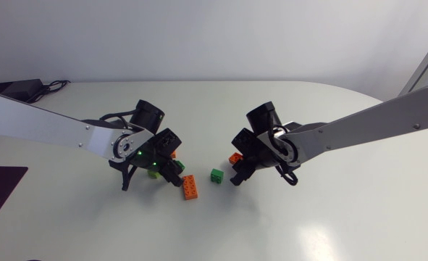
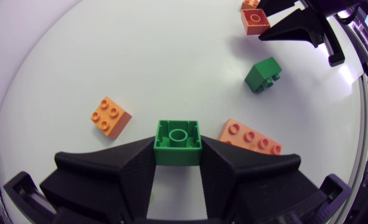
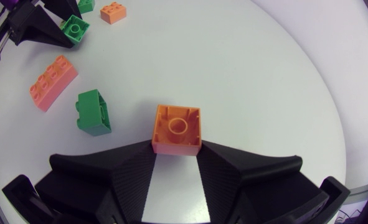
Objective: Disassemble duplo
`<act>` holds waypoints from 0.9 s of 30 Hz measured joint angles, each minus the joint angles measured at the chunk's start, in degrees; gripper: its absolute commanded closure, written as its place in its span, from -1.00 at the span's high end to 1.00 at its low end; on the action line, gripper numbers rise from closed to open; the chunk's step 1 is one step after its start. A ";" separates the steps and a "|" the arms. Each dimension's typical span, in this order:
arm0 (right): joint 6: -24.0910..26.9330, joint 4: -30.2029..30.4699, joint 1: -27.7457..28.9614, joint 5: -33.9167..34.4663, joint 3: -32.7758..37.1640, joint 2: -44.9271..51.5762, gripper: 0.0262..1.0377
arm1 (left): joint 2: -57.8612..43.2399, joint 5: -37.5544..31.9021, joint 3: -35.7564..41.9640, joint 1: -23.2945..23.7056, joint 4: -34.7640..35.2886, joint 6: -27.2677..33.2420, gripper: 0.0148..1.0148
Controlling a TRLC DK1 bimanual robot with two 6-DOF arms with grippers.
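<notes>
Duplo bricks are all lying apart, as far as you are seeing, so the pulling-apart job is looking almost done. Your left gripper [image 2: 178,155] is squeezing a small green square plastic brick [image 2: 178,138] from both sides, with its hollow underside facing the wrist camera, low over the white table [image 1: 329,217]. Your right gripper [image 3: 177,152] is pinching a small orange square plastic brick [image 3: 177,127] the same way. Several more bricks are lying loose on the table near your grippers, among them a long pale-orange plastic brick with eight bumps [image 1: 190,187], a small green plastic brick tipped on its side [image 1: 216,176], and a small orange plastic brick with four bumps [image 2: 109,116] close by your left gripper. None of them is looking stuck to another. You are probably only needing to put down the two bricks you are holding. You are not seeing any box or tray here, so the loose bricks are just sitting on the table itself.
</notes>
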State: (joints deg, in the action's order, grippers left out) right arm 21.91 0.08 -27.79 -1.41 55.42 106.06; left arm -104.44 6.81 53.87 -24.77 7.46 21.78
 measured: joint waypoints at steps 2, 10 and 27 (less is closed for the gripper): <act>0.00 0.00 0.00 0.00 0.00 0.00 0.51 | -0.50 0.00 0.00 0.00 0.00 0.00 -0.27; 0.00 1.01 0.00 0.35 0.00 0.00 0.90 | -1.55 0.00 0.00 0.00 -0.02 0.00 0.39; 1.44 -26.91 -0.20 14.86 -12.44 -17.18 0.93 | 22.10 -1.36 -4.50 11.13 -6.43 -3.50 0.94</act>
State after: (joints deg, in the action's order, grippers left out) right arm 23.35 -26.83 -27.99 13.45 42.98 88.88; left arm -82.35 5.45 49.36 -13.65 1.04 18.28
